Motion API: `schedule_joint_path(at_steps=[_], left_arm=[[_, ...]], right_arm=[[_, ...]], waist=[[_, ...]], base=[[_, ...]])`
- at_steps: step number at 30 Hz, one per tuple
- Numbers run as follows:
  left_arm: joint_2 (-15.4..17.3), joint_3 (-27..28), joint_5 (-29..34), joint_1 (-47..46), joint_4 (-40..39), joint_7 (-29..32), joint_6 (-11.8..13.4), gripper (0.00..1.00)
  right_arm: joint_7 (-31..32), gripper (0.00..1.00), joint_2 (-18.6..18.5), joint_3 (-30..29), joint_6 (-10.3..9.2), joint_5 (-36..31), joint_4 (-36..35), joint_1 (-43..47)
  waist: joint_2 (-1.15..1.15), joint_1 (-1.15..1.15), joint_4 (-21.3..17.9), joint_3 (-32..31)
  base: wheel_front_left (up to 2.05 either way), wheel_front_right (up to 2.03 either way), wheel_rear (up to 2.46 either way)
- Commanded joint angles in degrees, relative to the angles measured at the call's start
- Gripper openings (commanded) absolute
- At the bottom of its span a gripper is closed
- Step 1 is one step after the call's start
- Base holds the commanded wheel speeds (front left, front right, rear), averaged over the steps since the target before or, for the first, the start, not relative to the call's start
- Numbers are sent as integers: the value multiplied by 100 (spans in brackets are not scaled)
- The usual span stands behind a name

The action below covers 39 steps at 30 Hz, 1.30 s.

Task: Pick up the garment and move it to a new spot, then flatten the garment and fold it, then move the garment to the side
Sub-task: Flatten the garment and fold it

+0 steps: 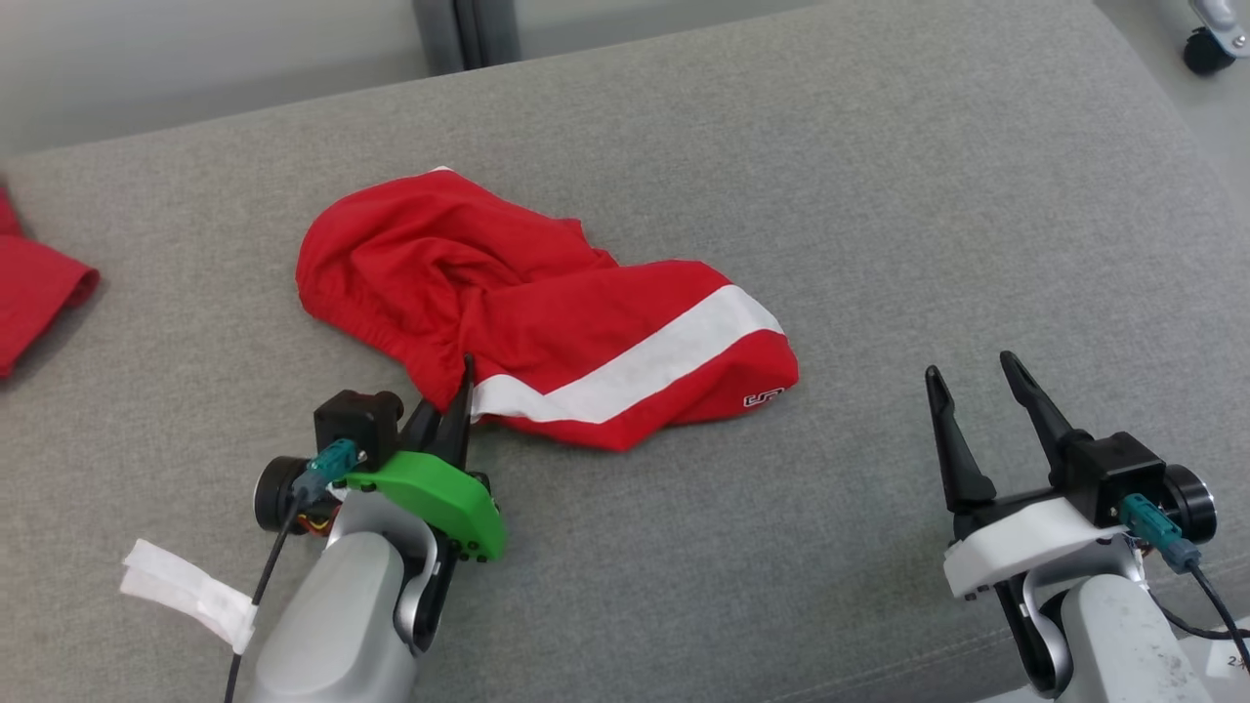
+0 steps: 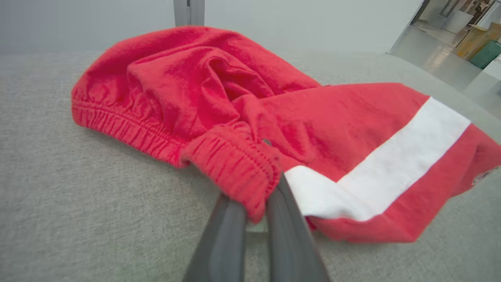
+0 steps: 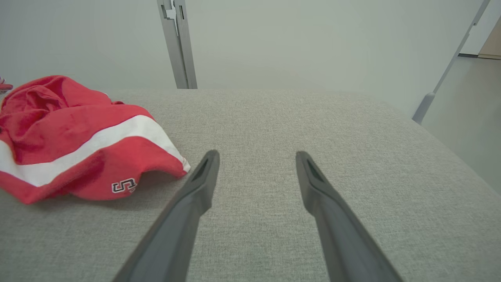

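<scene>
The garment [image 1: 547,312] is a pair of red shorts with a white stripe and an elastic waistband, lying crumpled on the grey cushion [image 1: 879,195]. In the left wrist view the garment [image 2: 274,129] has its waistband bunched between my two dark fingers. My left gripper [image 1: 461,391] sits at the garment's near edge, shut on that waistband fold. My right gripper [image 1: 972,376] hovers open over bare cushion to the garment's right, with nothing between its fingers. In the right wrist view the garment [image 3: 78,137] lies left of my right gripper [image 3: 256,156].
Another red cloth [image 1: 34,283] lies at the cushion's far left edge. A white strip [image 1: 186,591] hangs off my left forearm. A grey post [image 3: 178,43] stands behind the cushion, and a caster wheel [image 1: 1209,44] shows at the far right on the floor.
</scene>
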Motion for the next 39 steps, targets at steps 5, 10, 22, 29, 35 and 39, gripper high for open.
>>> schedule_joint_path(at_steps=[5, 10, 22, 29, 35, 39], left_arm=[[211, 51, 156, 448, -718, 2, -19, 0], [493, 57, 201, 821, -1306, 3, -19, 0], [1096, 246, -195, 1389, -1662, 1389, 208, 0], [1066, 299, -281, 1112, -1111, 1321, 221, 0], [937, 218, -222, 809, -582, 1131, 196, 0], [827, 161, -212, 669, -294, 985, 180, 39]], right_arm=[[-2, 100, -18, -38, -8, 57, 30, 97], [-2, 100, -18, -42, -8, 91, 69, 191], [-2, 100, -20, 20, -8, 176, 98, 279], [-2, 100, -17, 25, -8, 142, 77, 254], [-2, 100, -18, 23, -8, 103, 116, 247], [-2, 100, -18, 59, -8, 98, 139, 245]], waist=[[0, 0, 271, -253], [0, 0, 432, -455], [0, 0, 409, -573], [0, 0, 294, -455], [0, 0, 276, -444], [0, 0, 289, -477]], base=[[0, 0, 0], [0, 0, 0], [0, 0, 0], [0, 0, 0], [0, 0, 0], [0, 0, 0]])
